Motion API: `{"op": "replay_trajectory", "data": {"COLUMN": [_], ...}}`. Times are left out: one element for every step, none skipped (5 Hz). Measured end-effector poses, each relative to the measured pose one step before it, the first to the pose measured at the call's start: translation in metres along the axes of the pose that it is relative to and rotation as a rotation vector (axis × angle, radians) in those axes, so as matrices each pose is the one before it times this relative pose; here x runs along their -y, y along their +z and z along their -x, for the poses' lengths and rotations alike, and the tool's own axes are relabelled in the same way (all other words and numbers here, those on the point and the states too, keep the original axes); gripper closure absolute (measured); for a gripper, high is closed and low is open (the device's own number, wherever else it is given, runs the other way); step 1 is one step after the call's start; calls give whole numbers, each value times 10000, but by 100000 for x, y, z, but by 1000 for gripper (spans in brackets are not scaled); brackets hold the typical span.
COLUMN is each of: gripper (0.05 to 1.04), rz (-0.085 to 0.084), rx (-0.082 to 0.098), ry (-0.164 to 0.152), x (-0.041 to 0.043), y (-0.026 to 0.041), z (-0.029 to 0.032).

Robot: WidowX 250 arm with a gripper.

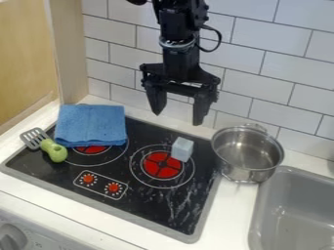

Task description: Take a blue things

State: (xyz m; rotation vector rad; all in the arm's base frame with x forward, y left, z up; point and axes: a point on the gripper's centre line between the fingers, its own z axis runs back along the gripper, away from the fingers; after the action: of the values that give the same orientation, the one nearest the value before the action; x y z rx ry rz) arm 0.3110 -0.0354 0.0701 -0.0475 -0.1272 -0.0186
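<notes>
High over the back of the stove hangs my gripper (177, 118), its two fingers spread apart with nothing between them. A folded blue cloth (91, 125) lies at the stove's back left corner, partly over the left burner and down to the left of the gripper. On the right burner's edge rests a small pale blue block (182, 149), below the gripper and apart from it.
A green-handled spatula (54, 150) lies at the stove's left, close against the cloth. The metal pot (247, 152) stands right of the stove (152, 201), near the grey sink (293, 210). A tiled wall rises behind.
</notes>
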Motion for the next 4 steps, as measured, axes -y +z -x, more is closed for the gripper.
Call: {"op": "replay_trajectory", "data": {"gripper": [85, 85, 85, 85], "rz": [-48, -33, -23, 69], "rx": [-658, -429, 72, -12], "ry": [-24, 125, 306, 96], "x": [-117, -1209, -2050, -1090], "y": [-1372, -153, 260, 22], "z": [1466, 588, -912, -323]}}
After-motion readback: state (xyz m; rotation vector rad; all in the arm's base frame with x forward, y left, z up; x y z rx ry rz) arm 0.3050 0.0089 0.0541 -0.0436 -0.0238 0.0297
